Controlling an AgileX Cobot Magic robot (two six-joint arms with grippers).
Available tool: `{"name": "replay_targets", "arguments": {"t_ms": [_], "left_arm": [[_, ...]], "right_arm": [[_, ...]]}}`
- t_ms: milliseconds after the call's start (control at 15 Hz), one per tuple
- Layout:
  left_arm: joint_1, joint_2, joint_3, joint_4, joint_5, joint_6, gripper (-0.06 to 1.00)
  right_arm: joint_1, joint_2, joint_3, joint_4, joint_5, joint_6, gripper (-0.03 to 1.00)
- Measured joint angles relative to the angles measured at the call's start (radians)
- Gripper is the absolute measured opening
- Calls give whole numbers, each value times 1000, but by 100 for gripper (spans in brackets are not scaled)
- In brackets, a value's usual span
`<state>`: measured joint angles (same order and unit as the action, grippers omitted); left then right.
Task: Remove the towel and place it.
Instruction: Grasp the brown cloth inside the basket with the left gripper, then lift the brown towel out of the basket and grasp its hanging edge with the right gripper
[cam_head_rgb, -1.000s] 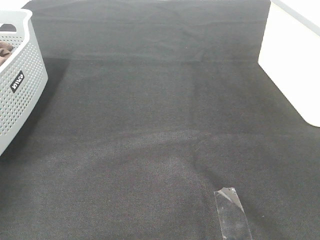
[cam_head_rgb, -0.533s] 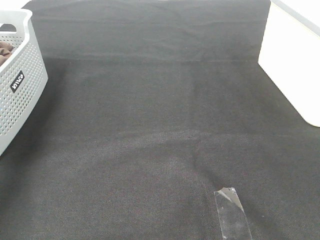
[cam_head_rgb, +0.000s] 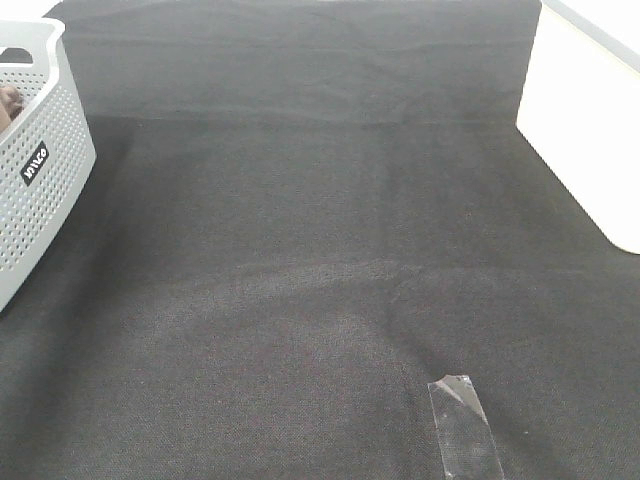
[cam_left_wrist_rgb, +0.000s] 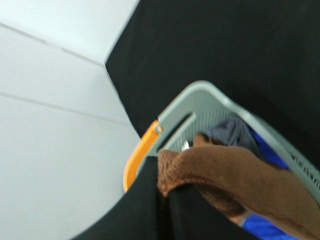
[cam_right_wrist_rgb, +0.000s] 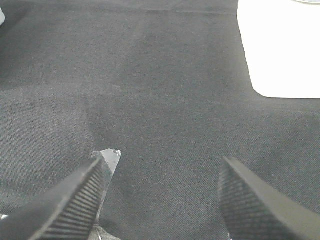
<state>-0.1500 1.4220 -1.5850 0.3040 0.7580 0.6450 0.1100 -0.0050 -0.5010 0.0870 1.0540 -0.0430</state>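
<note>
Exterior high, lower right of frame: strip of clear tape (cam_head_rgb: 462, 425), stuck flat on the black-covered table (cam_head_rgb: 300, 250), its upper end creased.
Right tool (cam_right_wrist_rgb: 162, 165): jaws spread wide with nothing between them. The ribbed pads (cam_right_wrist_rgb: 75, 200) face each other. It hangs over the table covering, one finger just beside the tape strip.
Table: black woven covering with faint creases across the middle. It fills most of the exterior high frame.
White surface (cam_head_rgb: 585, 130): upper right of the exterior high frame, beyond the covering's right edge, with one rounded corner showing.
Basket (cam_head_rgb: 40, 190): pale, with perforated walls and a small black label on its side. It stands at the upper left of the exterior high frame, partly cut off by the frame edge. The left wrist view shows a handle slot under the rim.
Towel (cam_left_wrist_rgb: 235, 170): reddish-brown terry. Its thick hemmed edge is pinched in the left tool over the basket's open top. A small brown patch shows inside the basket's rim at the far left of the exterior high frame.
Left tool (cam_left_wrist_rgb: 163, 195): closed tight on the towel's edge.
Basket contents: grey cloth (cam_left_wrist_rgb: 230, 132) and a blue item (cam_left_wrist_rgb: 260, 227), both beneath the towel.
Orange piece (cam_left_wrist_rgb: 140, 155): curved, just beside the basket's outer rim. What it is cannot be told.
</note>
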Motion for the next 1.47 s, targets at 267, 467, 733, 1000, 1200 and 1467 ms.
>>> {"name": "replay_targets", "arguments": {"t_ms": [267,467,733,1000,1200,1467], "left_arm": [[-129,-51,-30,0,-1,-48,0],[-222,-51,-94,0,-1,-98,0],[-382,-52,-102,0,-1,-105,0],[-506,-30,-102,-8,-1,-108,0],[-552,1,-103,-9,-11,-108,0],[-568,19,-103,-63,-37,-109,0]], "right_arm": [[0,183,-13,206,-161,-211,61],[0,390,-13,510,-343,-569,61],[0,748,-13,1036,-436,-1253,63],[0,1102,-68,1450,-285,-1781,72],[0,1335,-163,1574,-137,-1930,72],[108,1541,-299,1611,-99,-1961,72]]}}
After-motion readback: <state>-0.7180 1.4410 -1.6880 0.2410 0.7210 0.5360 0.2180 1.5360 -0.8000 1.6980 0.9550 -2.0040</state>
